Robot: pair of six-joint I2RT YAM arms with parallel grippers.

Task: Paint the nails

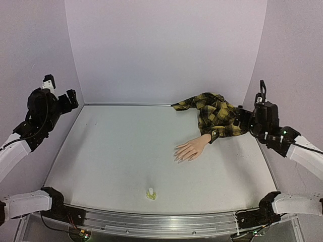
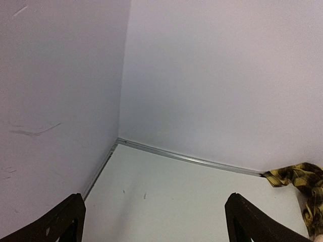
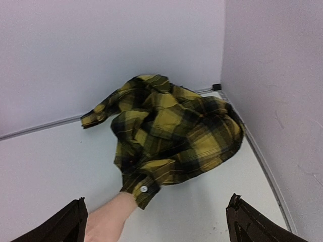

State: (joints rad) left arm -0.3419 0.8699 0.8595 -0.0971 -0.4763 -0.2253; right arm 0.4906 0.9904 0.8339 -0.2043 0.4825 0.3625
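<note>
A skin-coloured mannequin hand (image 1: 189, 149) lies palm down right of the table's middle. Its small nails (image 1: 178, 156) point toward the near left. A yellow-and-black plaid sleeve (image 1: 217, 117) is bunched behind it. My right gripper (image 1: 252, 103) hovers open at the right edge beside the sleeve. In the right wrist view, the open right gripper (image 3: 157, 214) frames the cuff (image 3: 144, 187) and forearm (image 3: 108, 219); the nails are out of that view. My left gripper (image 1: 60, 93) hangs open above the far left edge, and the left wrist view shows nothing between that gripper's (image 2: 155, 217) fingers.
A tiny yellowish bottle (image 1: 151, 193) with a white cap stands near the front edge. Pale walls close in the back and both sides. A metal rail (image 1: 166, 222) runs along the front. A tip of the sleeve (image 2: 298, 179) shows in the left wrist view.
</note>
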